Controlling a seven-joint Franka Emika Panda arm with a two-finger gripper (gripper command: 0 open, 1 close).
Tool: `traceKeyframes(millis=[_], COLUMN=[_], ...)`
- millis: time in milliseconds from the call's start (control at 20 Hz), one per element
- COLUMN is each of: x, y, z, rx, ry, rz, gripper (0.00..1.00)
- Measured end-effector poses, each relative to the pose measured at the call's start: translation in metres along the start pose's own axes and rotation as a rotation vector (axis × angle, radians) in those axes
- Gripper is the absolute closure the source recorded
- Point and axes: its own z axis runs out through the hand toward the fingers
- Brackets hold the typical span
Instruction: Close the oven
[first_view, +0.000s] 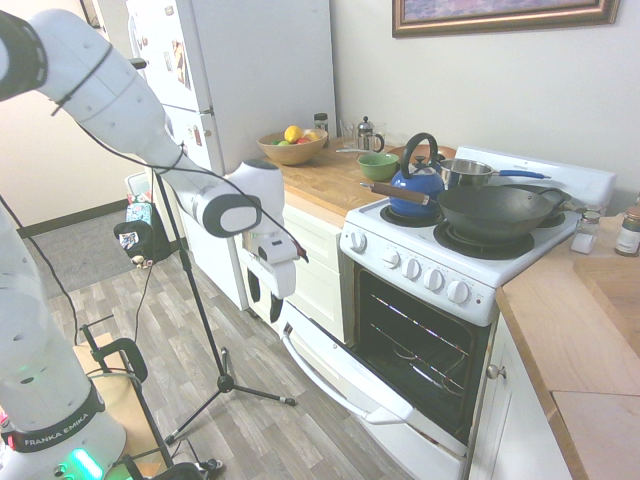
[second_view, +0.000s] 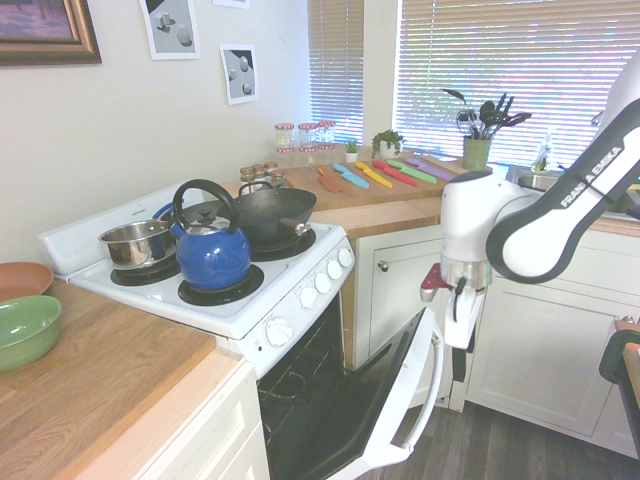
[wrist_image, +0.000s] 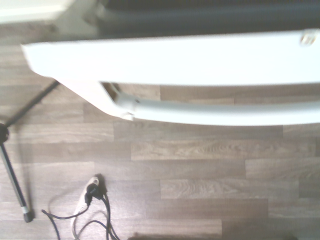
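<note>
The gripper is hanging open and empty beside the door's upper corner. The handle is running along the door, which is slanting partway down from the oven under the kettle and wok. Pushing off-centre could be risking a slip past the corner; shoving too hard could be jolting the wok.

The first exterior view looks down from the fridge side at the oven's front; the second faces the window over the counter's edge. Both share the stovetop. The wrist view (closest of all) faces the floor.
</note>
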Motion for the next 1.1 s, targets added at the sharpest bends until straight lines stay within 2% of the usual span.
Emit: traceKeyframes(millis=[250, 400, 650, 1100], x=[0.006, 0.006, 0.024, 0.079], y=[0.01, 0.003, -0.018, -0.03], z=[0.068, 0.093, 0.109, 0.138], rx=[0.011, 0.015, 0.041, 0.074], ry=[0.004, 0.01, 0.049, 0.144], rz=[-0.021, -0.053, -0.072, -0.005], gripper=[0.0, 0.0, 0.0, 0.0])
